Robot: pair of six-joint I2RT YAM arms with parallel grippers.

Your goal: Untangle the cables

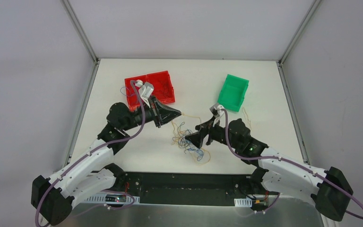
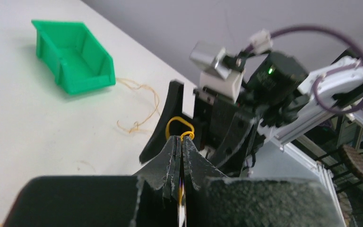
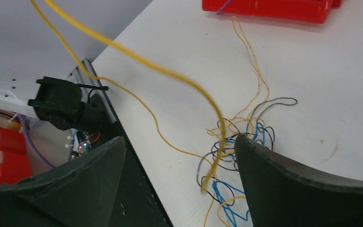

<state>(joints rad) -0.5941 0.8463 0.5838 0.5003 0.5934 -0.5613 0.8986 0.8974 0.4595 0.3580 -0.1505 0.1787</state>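
Left end effector pinches 1 yellow cable; right end effector, spread, hovers well above the tangled cables.

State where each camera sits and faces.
Top external: above and behind the arms, looking down at the table; both arms show.
Left wrist: behind the shut left end effector, pinching a yellow cable, facing the right arm and green bin.
Right wrist: behind the open right end effector, facing down at the tangle, red bin beyond.
Shared: top and right wrist both show tangle and red bin.
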